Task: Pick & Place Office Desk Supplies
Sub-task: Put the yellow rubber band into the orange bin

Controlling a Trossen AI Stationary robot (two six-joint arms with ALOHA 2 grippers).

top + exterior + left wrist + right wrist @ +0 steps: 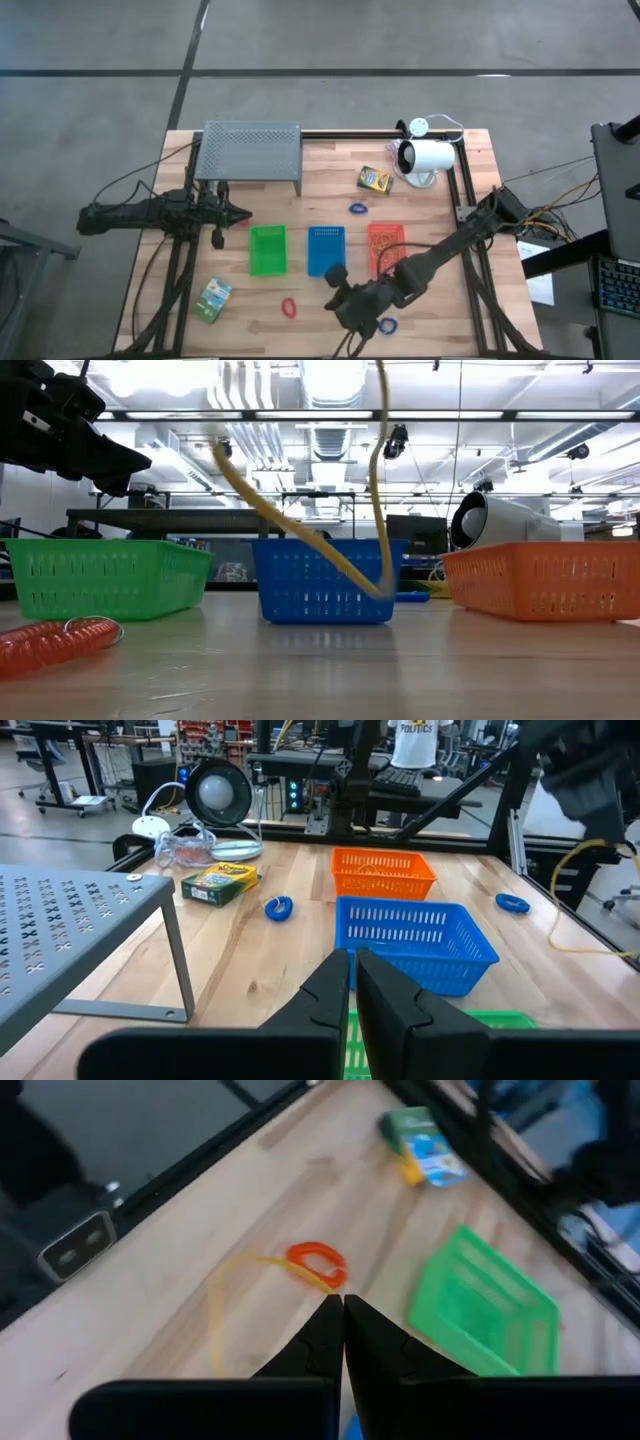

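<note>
A thin, limp yellow rubber band [225, 1295] is pinched at its edge by the pressed-together right gripper [343, 1305], near the blue basket [325, 250].

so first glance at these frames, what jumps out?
The three small baskets in a row mid-table: green basket, blue basket, orange basket. The right gripper is shut on a thin yellow rubber band, which dangles in a long loop in front of the blue one. Behind them stand the grey perforated rack and the white lamp-like device; the left gripper waits, shut, beside the rack.
</note>
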